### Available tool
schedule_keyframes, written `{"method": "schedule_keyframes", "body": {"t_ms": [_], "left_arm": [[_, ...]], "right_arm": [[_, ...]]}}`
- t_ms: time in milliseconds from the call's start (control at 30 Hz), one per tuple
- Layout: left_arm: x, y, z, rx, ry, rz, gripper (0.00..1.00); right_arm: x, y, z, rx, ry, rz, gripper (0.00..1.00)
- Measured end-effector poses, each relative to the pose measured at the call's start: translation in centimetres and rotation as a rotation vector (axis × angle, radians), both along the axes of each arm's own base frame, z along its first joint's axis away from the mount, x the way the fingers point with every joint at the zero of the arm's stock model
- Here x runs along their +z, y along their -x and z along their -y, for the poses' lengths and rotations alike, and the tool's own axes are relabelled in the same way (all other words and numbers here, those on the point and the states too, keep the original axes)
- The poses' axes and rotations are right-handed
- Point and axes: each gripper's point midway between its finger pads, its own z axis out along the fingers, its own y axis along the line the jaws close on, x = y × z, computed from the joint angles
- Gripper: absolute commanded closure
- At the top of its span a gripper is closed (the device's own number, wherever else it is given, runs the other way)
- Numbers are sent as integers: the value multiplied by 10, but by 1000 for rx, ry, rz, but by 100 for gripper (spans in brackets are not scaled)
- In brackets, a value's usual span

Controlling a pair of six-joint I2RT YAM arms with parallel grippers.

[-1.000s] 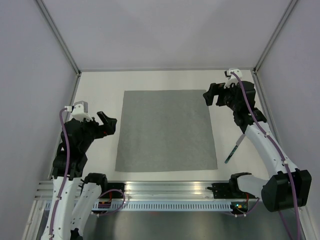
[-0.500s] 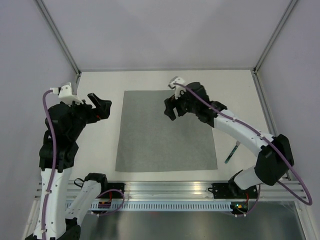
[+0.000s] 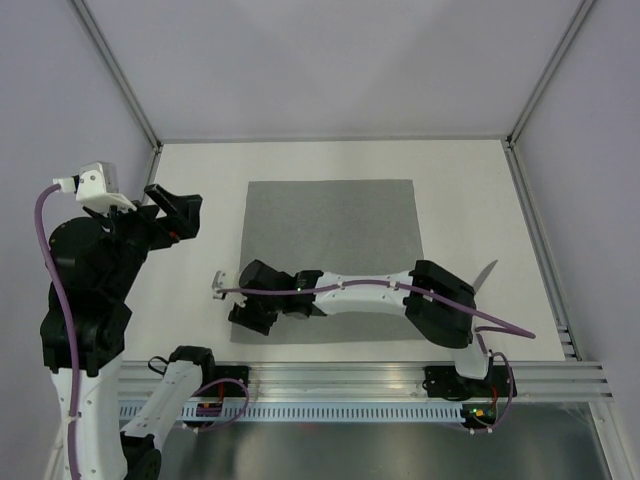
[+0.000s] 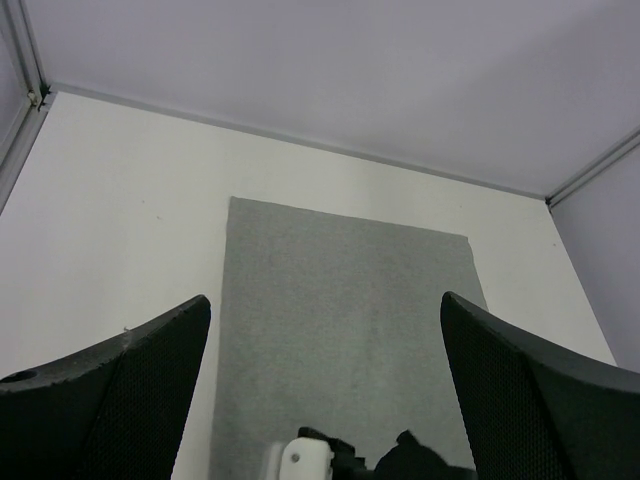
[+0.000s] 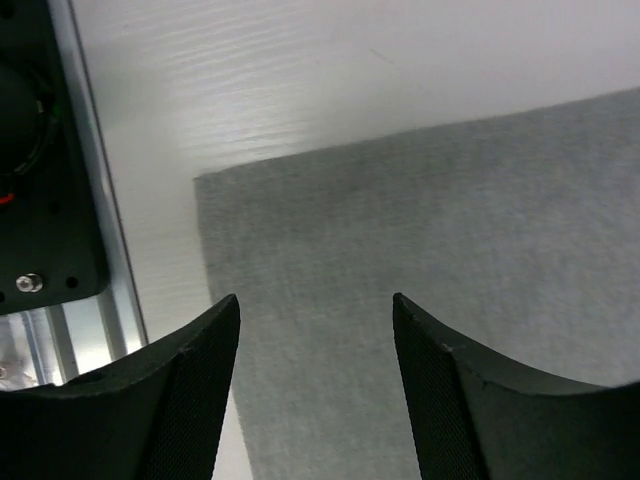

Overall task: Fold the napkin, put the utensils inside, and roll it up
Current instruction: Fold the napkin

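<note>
Pale lavender-grey panel walls closed the cell on three sides, joined by slanting aluminium corner posts, and a matte white tabletop filled the floor between them. Along its near edge ran a slotted aluminium rail carrying both arm bases.

At far left, the black two-finger left gripper hung raised off the surface beside the left wall, well apart from the cloth. Its wrist view showed the jaws spread wide with nothing between them, looking out over the table toward the back wall.

Next came the black right gripper, reached far across to the near-left corner of the plain mid-grey square fabric napkin. Its black fingers stood parted, released, with that cloth corner and a strip of bare white table showing in the gap. Whether they touched the fabric could not be told.

That napkin lay flat and unfolded in the middle of the table. The white right arm stretched low along its near edge.

Right of the napkin, on bare table, a thin stick-like utensil showed only its far end beside the arm's dark elbow; its colour was unclear
</note>
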Motion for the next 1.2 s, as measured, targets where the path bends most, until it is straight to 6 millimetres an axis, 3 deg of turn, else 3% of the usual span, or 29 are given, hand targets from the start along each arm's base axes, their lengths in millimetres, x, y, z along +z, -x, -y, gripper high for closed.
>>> {"method": "schedule_keyframes", "body": {"t_ms": [233,400,800,1200], "left_arm": [[-4,8,-6,32,-6,-24,0],[-10,9,-9,45,-10,-47,0],[-7,15,-10,50,-10,-32,0],[-14,20,-15,72,-14,-45,0]], "right_arm": [[-23,46,-31,93,20,0,34],[-28,42,-41,80,2,-3,35],[-63,41,-43,46,44,-25,40],[-65,44,-49,42,31,-30,41]]}}
